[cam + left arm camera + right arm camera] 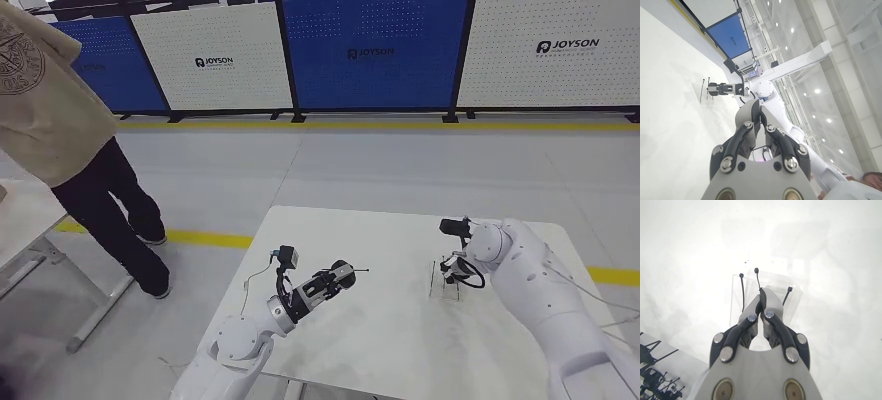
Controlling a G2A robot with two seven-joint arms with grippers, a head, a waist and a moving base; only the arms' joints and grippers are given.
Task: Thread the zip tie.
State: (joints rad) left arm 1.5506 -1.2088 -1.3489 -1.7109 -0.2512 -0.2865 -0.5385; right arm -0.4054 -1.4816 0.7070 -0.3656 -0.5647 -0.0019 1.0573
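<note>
Toward the table's (392, 335) near left edge, the left gripper (345, 273) hangs above the surface, fingers pressed together. Farther along, just right of the table's middle, the right gripper (762, 294) is pinched on the middle zip tie (757, 278) of three standing in a clear stand (793, 307).

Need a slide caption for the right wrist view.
Right gripper shut on the middle zip tie of three standing in a clear stand on the table.

Logo print (perhaps a maker's) on wall panels (372, 52); repeated.
</note>
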